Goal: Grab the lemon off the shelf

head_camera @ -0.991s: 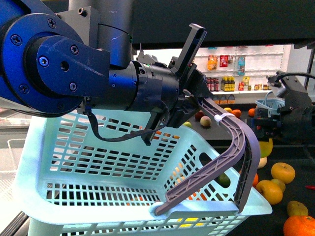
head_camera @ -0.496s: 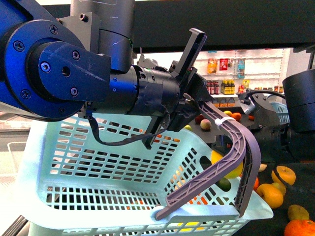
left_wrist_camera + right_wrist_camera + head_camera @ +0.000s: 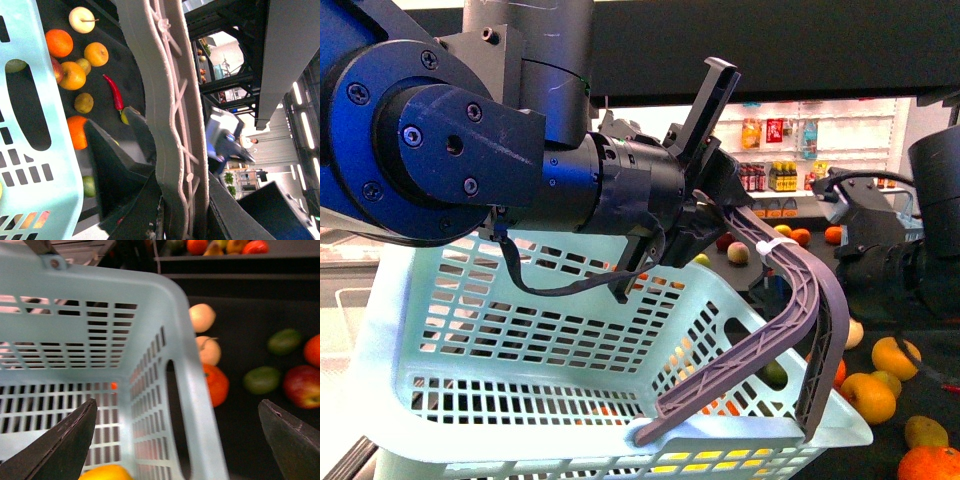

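A yellow, rounded fruit (image 3: 102,472), judged to be the lemon, was seen lying inside the pale blue slotted plastic basket (image 3: 192,370), off the black metal desk of the shelf (image 3: 240,325). The right gripper (image 3: 177,407) was poised above it, its dark fingers (image 3: 65,440) released and spread wide, with nothing between them. The left gripper (image 3: 167,150) was clenched on the grey ribbed plastic handle (image 3: 800,300), by which the basket was held up, apparently toward the desk's near edge, just beside a loose orange fruit (image 3: 215,385). The lemon was judged light, firm and waxy-skinned, apt to roll or slip; it would best be taken across its middle, with moderate pressure.
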Controlling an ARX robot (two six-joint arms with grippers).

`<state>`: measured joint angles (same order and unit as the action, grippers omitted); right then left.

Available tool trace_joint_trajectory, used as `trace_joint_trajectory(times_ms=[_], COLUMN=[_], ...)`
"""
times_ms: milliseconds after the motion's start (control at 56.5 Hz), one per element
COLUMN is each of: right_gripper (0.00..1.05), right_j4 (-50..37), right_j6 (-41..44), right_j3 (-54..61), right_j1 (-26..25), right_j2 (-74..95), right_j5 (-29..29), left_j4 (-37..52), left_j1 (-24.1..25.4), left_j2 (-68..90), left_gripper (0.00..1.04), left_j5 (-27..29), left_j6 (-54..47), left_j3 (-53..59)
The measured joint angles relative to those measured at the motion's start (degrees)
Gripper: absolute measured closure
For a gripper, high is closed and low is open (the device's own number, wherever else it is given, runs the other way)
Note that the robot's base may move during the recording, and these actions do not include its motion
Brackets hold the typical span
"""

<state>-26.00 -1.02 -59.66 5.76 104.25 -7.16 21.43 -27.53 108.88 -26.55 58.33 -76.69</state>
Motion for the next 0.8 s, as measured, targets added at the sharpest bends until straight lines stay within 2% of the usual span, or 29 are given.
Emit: trace_joint_trajectory(times_ms=[124,319,496,549,584,673,743,796], right_gripper=[0.07,0.07,0.08,0.18,0.24,0.40,0.52,0.60], right_j4=[-2.10,-3.74,-0.13,-5.55,-6.25,-1.20,4.39,8.02], right_j6=[4.37,5.27,3.17,2.49,2.19,1.90,1.88,1.86], right_j3=[6.86,23.19,37.62,43.15,46.25,52.22,55.71,57.20], right_j1=[-1.05,-2.38,0.13,1.07,1.53,1.38,-2.51,-4.63], right_j2=[-8.61,-26.67,-45.00,-51.04,-55.63,-66.64,-75.17,-80.94], right_j5=[3.80,8.37,13.31,14.08,14.40,13.68,8.48,7.89], left_j4=[0.00,0.00,0.00,0.00,0.00,0.00,0.00,0.00], left_j1=[0.00,0.00,0.00,0.00,0.00,0.00,0.00,0.00], left_j2=[0.00,0.00,0.00,0.00,0.00,0.00,0.00,0.00], left_gripper=[0.93,0.93,0.93,0.93,0.93,0.93,0.93,0.93], left_j5=[-0.09,-0.07,-0.04,-0.07,-0.07,-0.02,-0.04,-0.07], left_j6=[0.02,0.02,0.04,0.04,0.02,0.02,0.02,0.00], left_j3=[0.00,0.00,0.00,0.00,0.00,0.00,0.00,0.00])
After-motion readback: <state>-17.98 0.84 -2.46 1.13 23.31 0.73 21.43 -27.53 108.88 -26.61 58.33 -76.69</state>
